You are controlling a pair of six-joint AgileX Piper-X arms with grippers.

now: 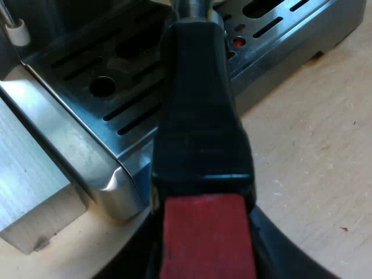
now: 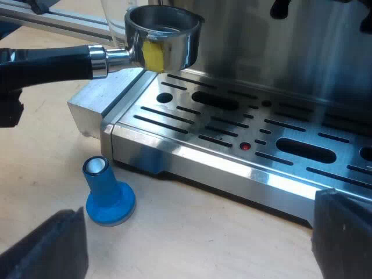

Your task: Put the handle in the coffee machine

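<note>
I'm carrying: my left gripper (image 1: 206,256) clamps the round metal holder (image 1: 200,116) by its dark, red-tipped handle, cup ahead of me over the slotted tray (image 2: 232,128) of the shiny steel machine (image 2: 279,52). Next, I think, lift it under the front and twist. My right gripper (image 2: 197,241) gapes wide over the pale wood table (image 2: 46,145), small blue tamper (image 2: 107,197) near

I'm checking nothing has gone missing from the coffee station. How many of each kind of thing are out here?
espresso machine: 1
metal holder: 1
blue tamper: 1
clear glass, behind the holder: 1
Total: 4
</note>
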